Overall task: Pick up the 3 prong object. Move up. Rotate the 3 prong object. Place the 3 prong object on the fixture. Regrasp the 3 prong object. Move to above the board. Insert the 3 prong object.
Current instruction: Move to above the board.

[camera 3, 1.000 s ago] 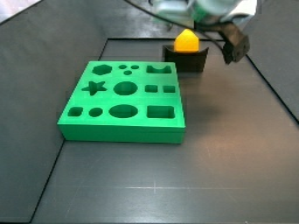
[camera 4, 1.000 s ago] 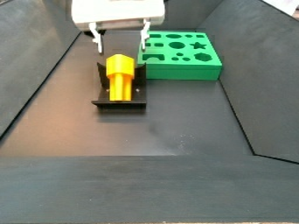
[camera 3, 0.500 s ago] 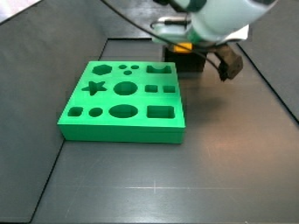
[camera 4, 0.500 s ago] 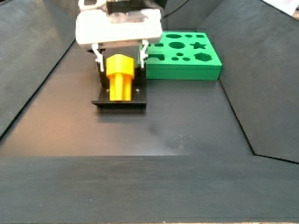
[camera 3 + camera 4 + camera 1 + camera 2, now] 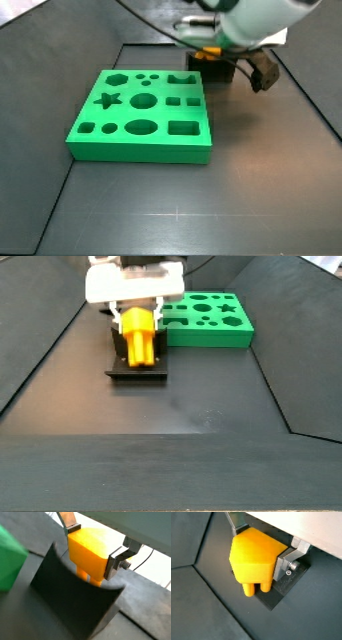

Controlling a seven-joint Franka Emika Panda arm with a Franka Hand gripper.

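Observation:
The orange-yellow 3 prong object (image 5: 138, 336) is just above the dark fixture (image 5: 138, 373), left of the green board (image 5: 207, 318). My gripper (image 5: 138, 318) is down over it, shut on its blocky body. Both wrist views show the 3 prong object (image 5: 90, 552) (image 5: 254, 557) squeezed between the silver fingers (image 5: 115, 562) (image 5: 283, 564), with its prongs pointing down at the fixture (image 5: 73, 602) (image 5: 281, 592). In a side view the gripper (image 5: 221, 60) hides most of the piece; only an orange sliver (image 5: 211, 48) shows above the fixture (image 5: 214, 74), behind the board (image 5: 140, 115).
The dark floor is bounded by sloped dark walls (image 5: 40, 346) on both sides. The board's corner (image 5: 10, 557) shows green at the edge of a wrist view, close beside the fixture.
The gripper came down from above the fixture onto the 3 prong object, and its fingers have closed in on the body. The piece has been lifted off the fixture.

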